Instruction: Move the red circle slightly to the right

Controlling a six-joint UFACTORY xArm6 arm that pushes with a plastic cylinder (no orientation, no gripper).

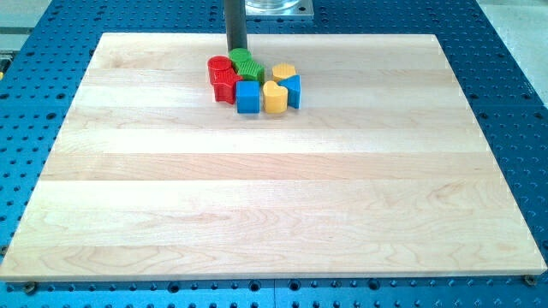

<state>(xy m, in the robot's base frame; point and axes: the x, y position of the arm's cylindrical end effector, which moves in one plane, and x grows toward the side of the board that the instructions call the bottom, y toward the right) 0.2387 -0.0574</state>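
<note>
The red circle (219, 68) stands at the left end of a tight cluster of blocks near the view's top centre of the wooden board (274, 214). A second red block (228, 87) sits just below it. My dark rod comes down from the view's top; my tip (235, 51) ends just above and to the right of the red circle, beside the green blocks (246, 64). I cannot tell whether the tip touches a block.
To the right of the red blocks in the cluster are a blue cube (247, 97), a yellow block (274, 97), a second yellow block (284, 72) and a blue block (294, 90). The board lies on a blue perforated table (514, 85).
</note>
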